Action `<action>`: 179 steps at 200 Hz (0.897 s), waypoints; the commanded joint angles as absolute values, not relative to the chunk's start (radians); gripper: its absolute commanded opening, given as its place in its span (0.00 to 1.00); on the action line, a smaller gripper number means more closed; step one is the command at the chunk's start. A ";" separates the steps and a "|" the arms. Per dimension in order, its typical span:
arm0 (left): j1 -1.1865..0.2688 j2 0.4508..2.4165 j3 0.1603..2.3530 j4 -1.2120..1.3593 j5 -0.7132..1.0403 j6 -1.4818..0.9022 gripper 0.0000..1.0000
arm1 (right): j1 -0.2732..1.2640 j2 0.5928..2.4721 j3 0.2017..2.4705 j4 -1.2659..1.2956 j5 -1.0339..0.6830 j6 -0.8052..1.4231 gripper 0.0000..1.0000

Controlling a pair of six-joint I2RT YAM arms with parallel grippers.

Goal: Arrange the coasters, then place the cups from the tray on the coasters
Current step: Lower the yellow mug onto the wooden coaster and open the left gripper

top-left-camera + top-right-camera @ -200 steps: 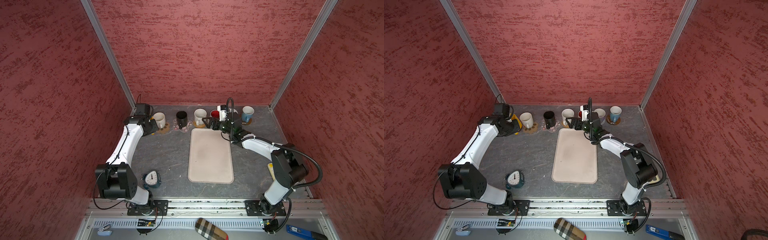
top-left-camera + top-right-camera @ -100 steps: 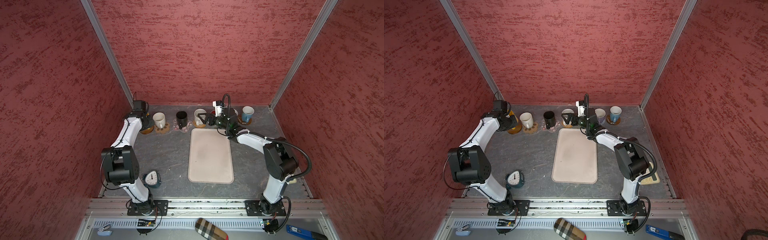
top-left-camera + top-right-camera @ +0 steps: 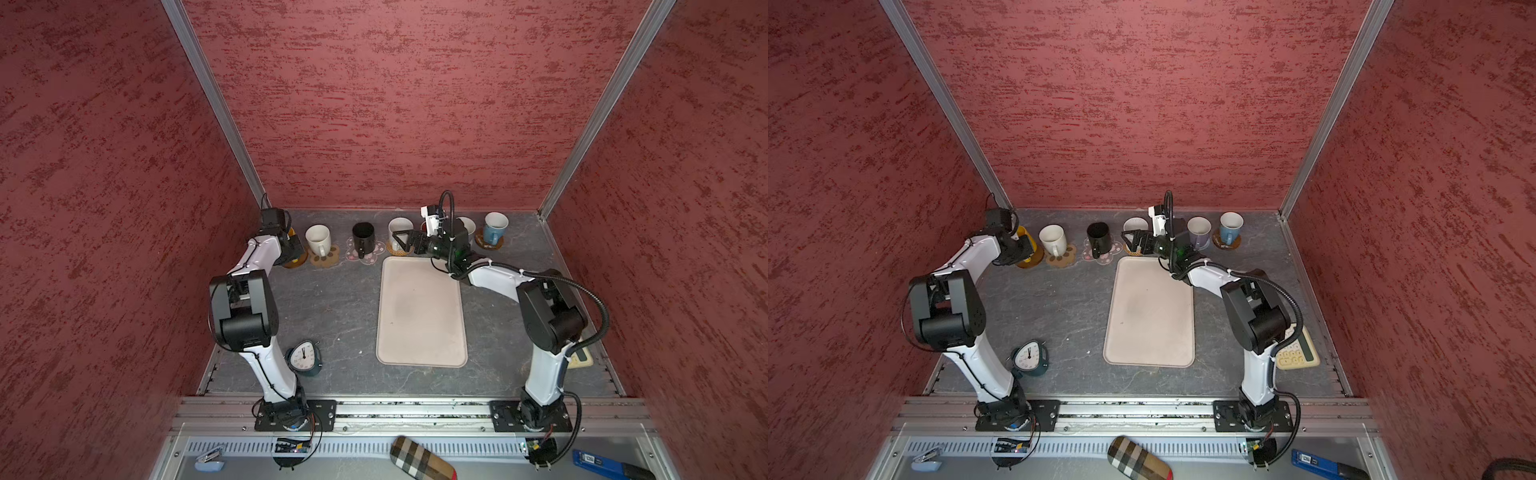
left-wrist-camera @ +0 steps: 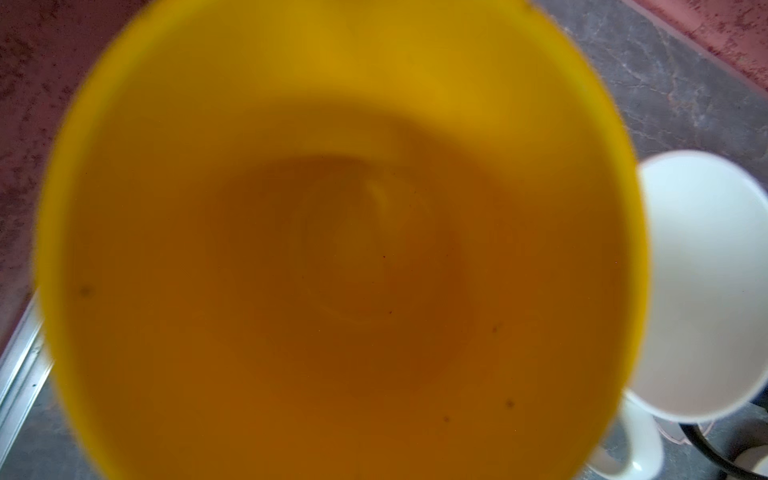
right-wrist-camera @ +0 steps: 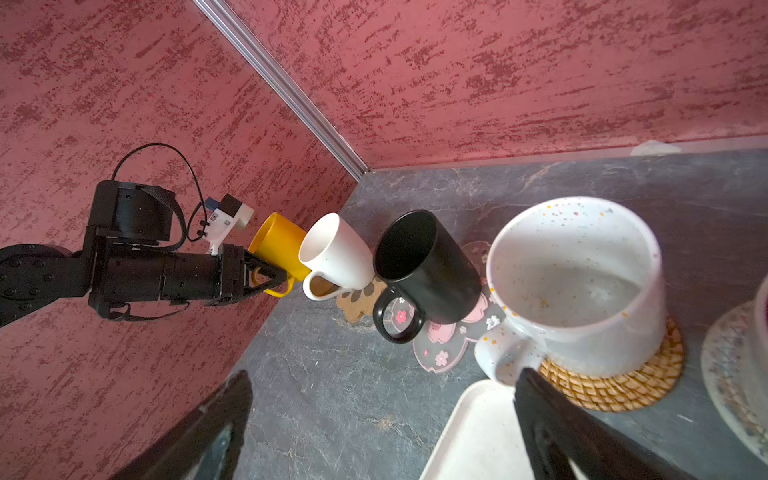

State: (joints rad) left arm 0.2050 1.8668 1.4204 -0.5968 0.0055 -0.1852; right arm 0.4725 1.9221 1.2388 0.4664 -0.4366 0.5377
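left jaws: clamped on glossy yellow mug (image 5: 276, 245) | right jaws: apart | speckled mug (image 5: 582, 291) on woven coaster (image 5: 615, 386)

I am reading these colours in the far row: yellow mug (image 5: 276, 245); white mug (image 5: 332, 249); tan paw coaster (image 5: 353, 311), brown pads; black mug (image 5: 424, 266); flower coaster (image 5: 444, 345), pink blossoms on grey; speckled mug (image 5: 582, 282), white with multicoloured dots; rattan coaster (image 5: 615, 386), golden weave. The tray (image 3: 419, 311) is showing plain beige.
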 commanded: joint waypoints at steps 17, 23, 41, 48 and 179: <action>0.235 1.888 1.446 -0.484 0.033 -0.178 0.00 | 0.477 1.951 1.292 0.486 -0.460 0.520 0.99; 0.239 1.891 1.448 -0.480 0.037 -0.182 0.00 | 0.477 1.955 1.294 0.486 -0.460 0.520 0.99; 0.247 1.896 1.451 -0.470 0.048 -0.187 0.00 | 0.477 1.967 1.301 0.483 -0.461 0.521 0.99; 0.250 1.898 1.453 -0.467 0.053 -0.188 0.00 | 0.477 1.970 1.304 0.482 -0.461 0.521 0.99; 0.253 1.941 1.471 -0.479 0.064 -0.173 0.00 | 0.477 1.980 1.313 0.466 -0.473 0.515 0.99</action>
State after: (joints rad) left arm 0.2470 1.9335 1.4216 -0.5312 0.0547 -0.1860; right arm 0.4725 1.9724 1.2839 0.4591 -0.4534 0.5331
